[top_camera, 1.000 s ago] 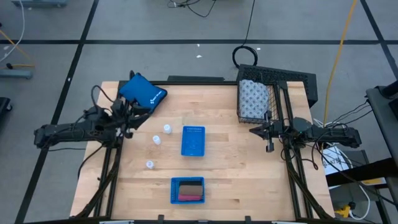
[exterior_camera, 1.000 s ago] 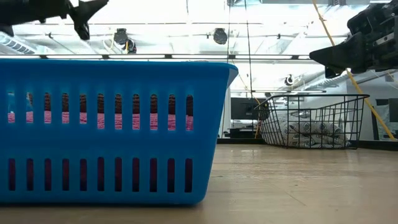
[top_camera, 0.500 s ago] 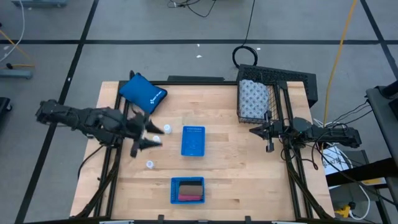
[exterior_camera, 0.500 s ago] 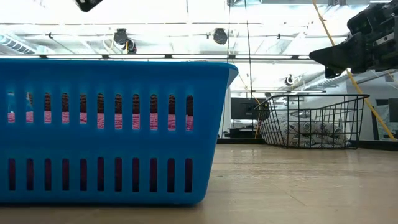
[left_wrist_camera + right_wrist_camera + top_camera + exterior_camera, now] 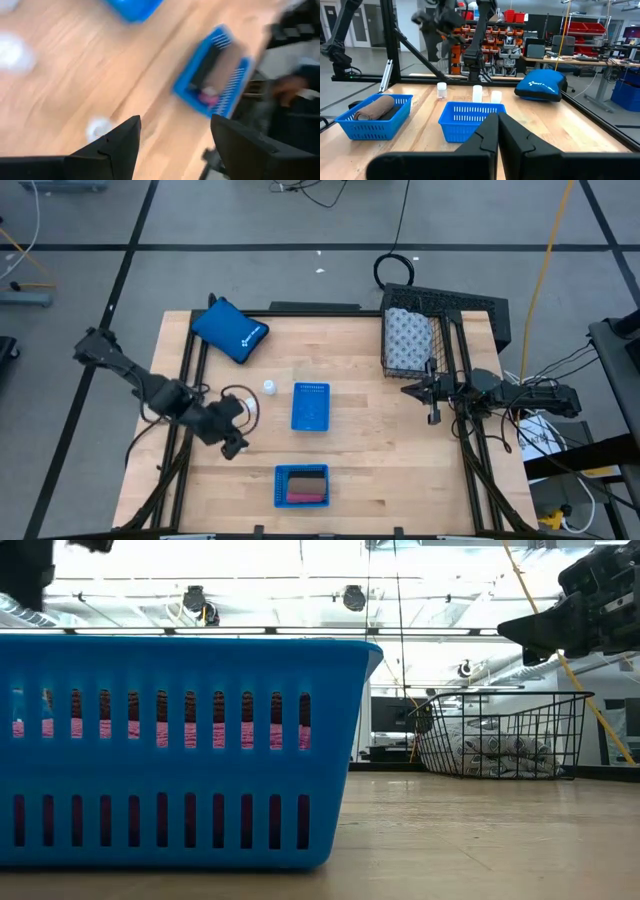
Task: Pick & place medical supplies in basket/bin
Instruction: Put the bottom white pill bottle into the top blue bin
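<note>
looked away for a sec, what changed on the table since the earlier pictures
The left arm swung from beside the blue pouch toward the table's near edge; its left pincer now hangs open and empty over the small white bottles. Nothing was picked up. The right pincer stayed shut beside the wire basket, and the roll and blue trays have not moved.

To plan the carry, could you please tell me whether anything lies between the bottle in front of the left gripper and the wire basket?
Yes. The small blue tray in the middle of the table lies on the straight line from the bottle at the open left gripper to the basket. It is low, so a lifted carry should clear it.
</note>
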Controlling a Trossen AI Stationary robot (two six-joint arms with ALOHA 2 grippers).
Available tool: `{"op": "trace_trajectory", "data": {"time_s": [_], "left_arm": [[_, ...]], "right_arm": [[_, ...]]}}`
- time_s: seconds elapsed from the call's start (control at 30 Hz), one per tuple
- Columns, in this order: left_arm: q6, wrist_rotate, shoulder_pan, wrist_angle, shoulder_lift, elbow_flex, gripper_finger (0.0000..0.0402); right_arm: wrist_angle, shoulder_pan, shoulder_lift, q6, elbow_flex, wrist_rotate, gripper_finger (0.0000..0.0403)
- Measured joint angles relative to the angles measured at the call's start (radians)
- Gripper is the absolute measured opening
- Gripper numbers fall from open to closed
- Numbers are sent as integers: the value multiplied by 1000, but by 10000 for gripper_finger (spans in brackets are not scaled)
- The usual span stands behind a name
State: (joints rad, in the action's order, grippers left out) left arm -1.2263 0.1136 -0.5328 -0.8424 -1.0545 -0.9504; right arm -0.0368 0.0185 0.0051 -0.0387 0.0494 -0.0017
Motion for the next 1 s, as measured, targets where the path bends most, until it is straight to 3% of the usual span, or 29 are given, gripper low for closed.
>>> {"op": "trace_trajectory", "data": {"time_s": [0.17,0.47,0.63,1.0], "left_arm": [[-241,30,-87,-113,-78,0,251],[-518,73,-261,-126,-267,1,251],[-541,70,-315,-124,-400,1,250],[-542,70,-318,-69,-638,2,250]], "right_arm": [[0,0,0,0,0,0,0],[0,0,0,0,0,0,0],[0,0,0,0,0,0,0],[0,0,0,-1,0,0,0]]}}
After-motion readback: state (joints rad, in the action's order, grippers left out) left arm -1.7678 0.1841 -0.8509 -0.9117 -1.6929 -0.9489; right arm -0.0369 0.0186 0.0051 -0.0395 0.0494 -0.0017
